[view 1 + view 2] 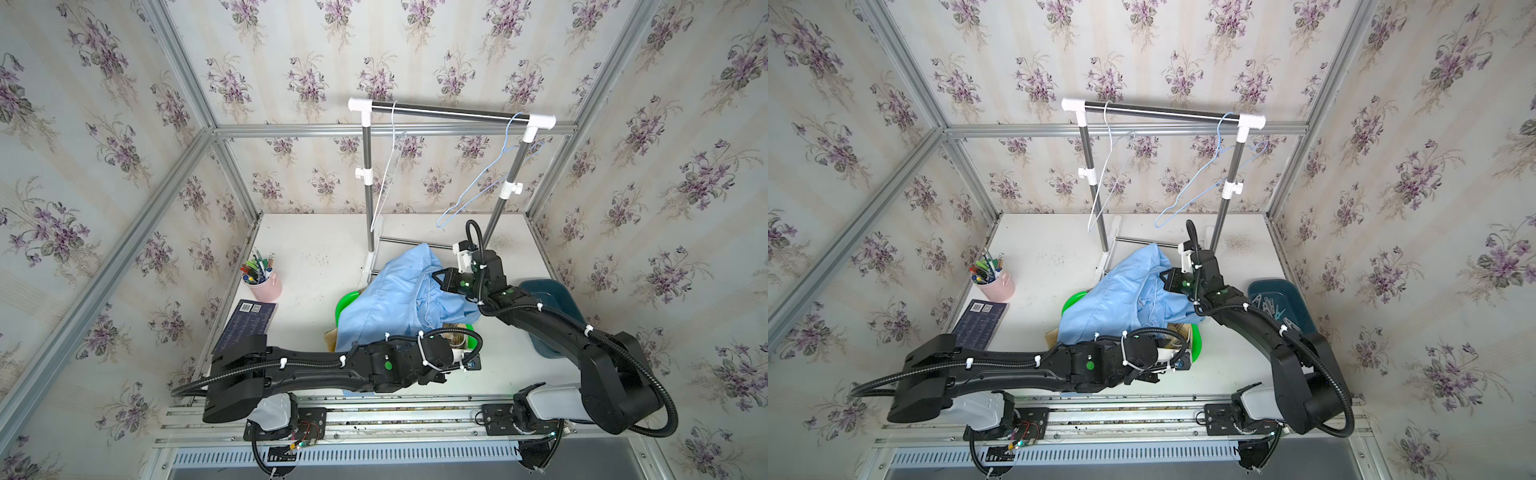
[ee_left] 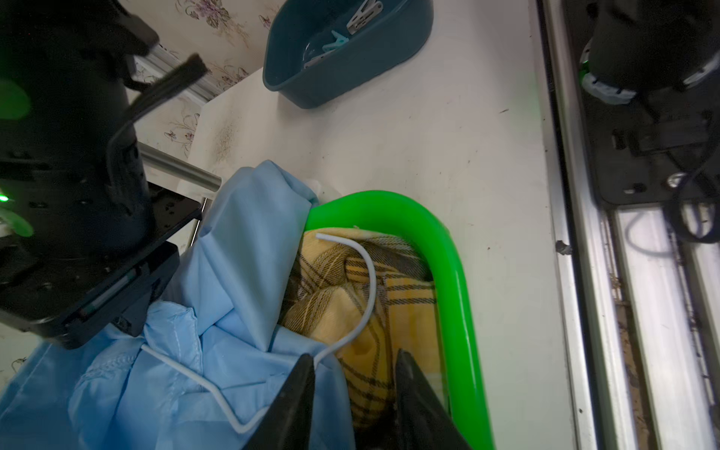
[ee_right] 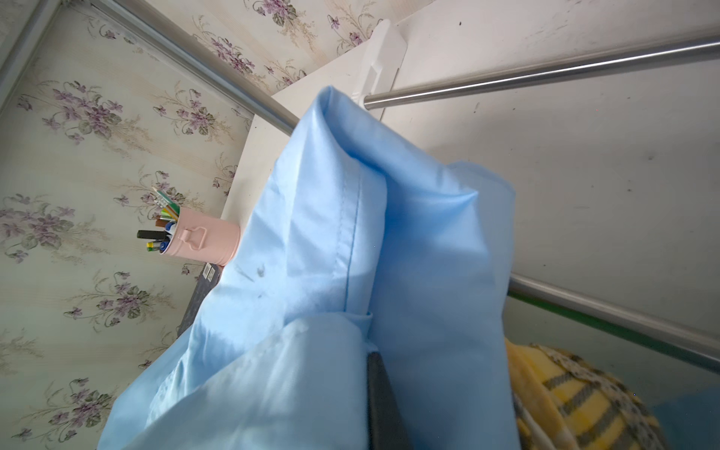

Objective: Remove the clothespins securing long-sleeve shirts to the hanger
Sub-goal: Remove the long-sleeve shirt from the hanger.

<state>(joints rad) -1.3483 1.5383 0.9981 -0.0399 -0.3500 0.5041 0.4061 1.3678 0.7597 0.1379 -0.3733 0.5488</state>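
Near edge of the worktop [image 1: 316,257]: the left claw [image 2: 356,370] is low over the green basket [image 2: 456,272]. Its jaws stand apart with nothing clamped between them. The yellow plaid shirt [image 2: 405,311] lies in the basket directly below. The wire of a loose white hanger [image 2: 368,288] touches one finger tip and runs on into the light blue shirt [image 1: 386,299].

Middle of the worktop: the blue shirt is heaped over the basket and the plaid shirt. The right claw [image 1: 436,276] is closed on a fold of it and holds that part raised. No third shirt shows in any view.

Right edge: the dark teal bin [image 2: 350,74] holds the clothespins [image 1: 1271,309]. No pin is visible on either shirt or on the loose hanger, though folds may hide one.

Far edge: the rack [image 1: 449,111] carries a bare white hanger [image 1: 386,183] and a bare blue hanger [image 1: 478,187].

Risks, as judged:
- The left claw may close on hanger wire or fabric rather than a pin, since no pin is in sight at its jaws.
- A further lift by the right claw could drag the hanger, snag it on the finger, or shift the basket.
- The thin fold could slip from the right claw and drop fabric over the work area.
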